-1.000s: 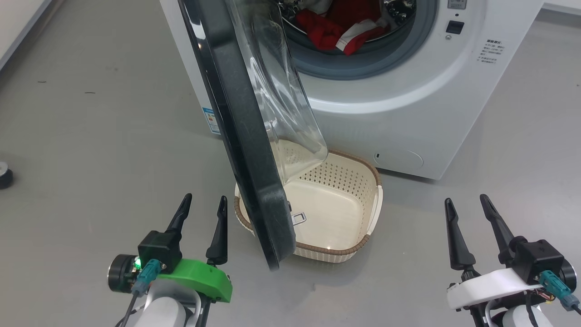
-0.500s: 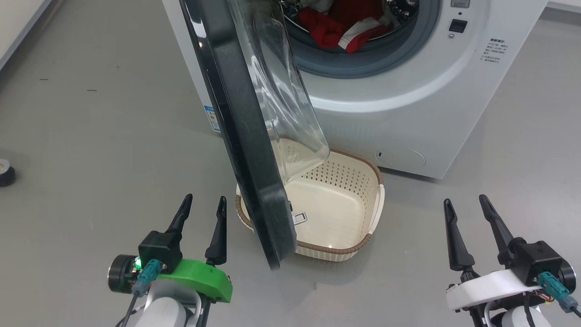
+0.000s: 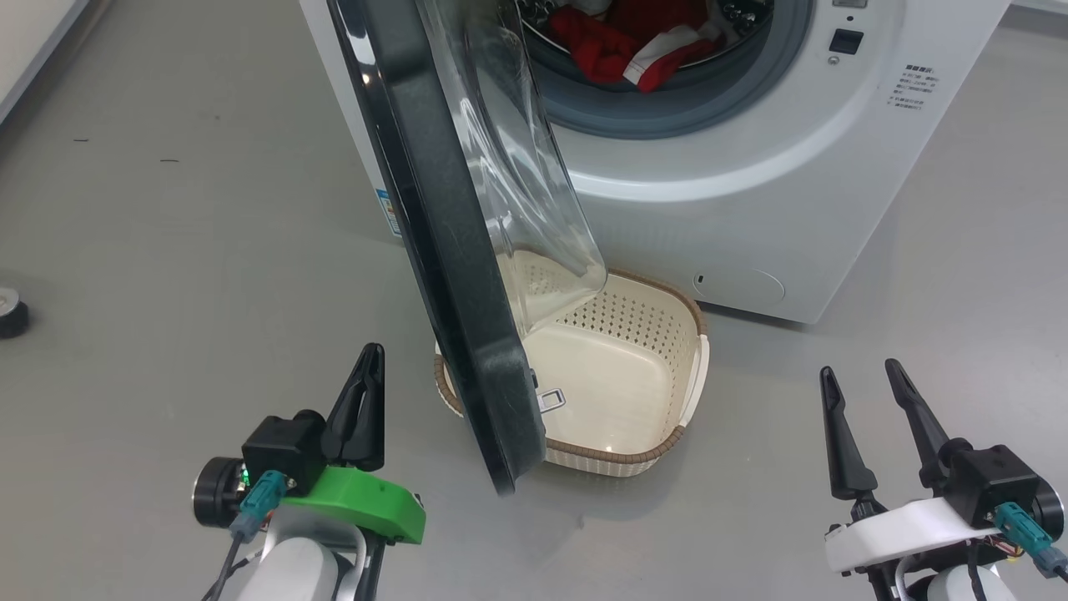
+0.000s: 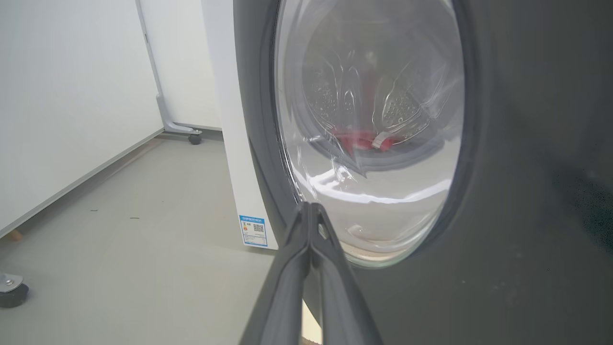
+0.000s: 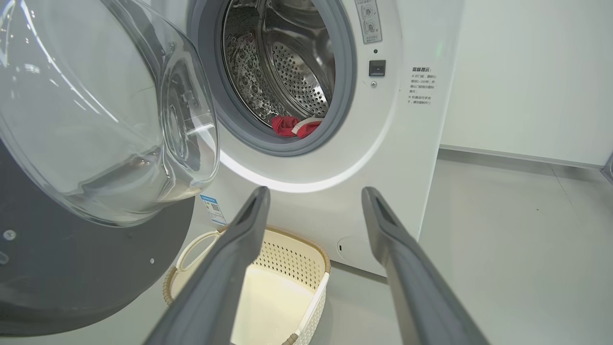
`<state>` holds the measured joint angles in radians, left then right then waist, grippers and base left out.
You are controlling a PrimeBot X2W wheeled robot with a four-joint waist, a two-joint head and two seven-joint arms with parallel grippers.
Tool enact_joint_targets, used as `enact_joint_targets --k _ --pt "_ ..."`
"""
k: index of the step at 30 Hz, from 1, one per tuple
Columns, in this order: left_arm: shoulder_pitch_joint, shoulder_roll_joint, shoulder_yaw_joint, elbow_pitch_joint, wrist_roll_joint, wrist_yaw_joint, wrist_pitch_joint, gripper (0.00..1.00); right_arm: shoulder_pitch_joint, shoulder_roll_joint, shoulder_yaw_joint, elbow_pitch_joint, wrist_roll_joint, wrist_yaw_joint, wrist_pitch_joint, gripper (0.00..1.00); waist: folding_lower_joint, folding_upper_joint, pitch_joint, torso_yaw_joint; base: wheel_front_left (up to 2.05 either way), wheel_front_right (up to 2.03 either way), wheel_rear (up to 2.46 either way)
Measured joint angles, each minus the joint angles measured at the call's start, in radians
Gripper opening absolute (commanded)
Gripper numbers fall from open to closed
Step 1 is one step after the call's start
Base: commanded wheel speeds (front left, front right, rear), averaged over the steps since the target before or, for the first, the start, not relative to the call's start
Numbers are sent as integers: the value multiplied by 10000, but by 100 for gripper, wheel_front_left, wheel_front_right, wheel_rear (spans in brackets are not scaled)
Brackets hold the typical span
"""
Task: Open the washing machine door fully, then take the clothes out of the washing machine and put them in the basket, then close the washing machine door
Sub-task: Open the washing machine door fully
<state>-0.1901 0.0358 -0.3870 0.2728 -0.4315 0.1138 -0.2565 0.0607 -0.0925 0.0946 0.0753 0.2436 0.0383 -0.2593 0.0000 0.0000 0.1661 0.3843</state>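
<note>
While the left end effector (image 3: pixel 372 352) is pinched together, the round black-rimmed glass door (image 3: pixel 450 250) stands right of it. The right end effector (image 3: pixel 859 369) gapes apart.

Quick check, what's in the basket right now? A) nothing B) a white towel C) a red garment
A: the basket shows a bare cream floor, while the clothes lie inside the washing machine.
</note>
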Motion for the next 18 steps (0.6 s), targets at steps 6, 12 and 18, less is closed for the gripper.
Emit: enact_joint_targets --k 6,12,18 --pt "-54 -2 370 -838 2 4 2 0 75 63 -146 2 -38 88 0 100 0 0 6 51 0 0 0" --pt "-337 -6 851 -2140 67 50 -2 0 81 142 -253 4 -77 186 0 100 0 0 -12 113 0 0 0" --pt "-619 -6 1156 -3726 439 52 -4 0 93 196 -320 25 -151 226 0 100 0 0 -93 148 0 0 0"
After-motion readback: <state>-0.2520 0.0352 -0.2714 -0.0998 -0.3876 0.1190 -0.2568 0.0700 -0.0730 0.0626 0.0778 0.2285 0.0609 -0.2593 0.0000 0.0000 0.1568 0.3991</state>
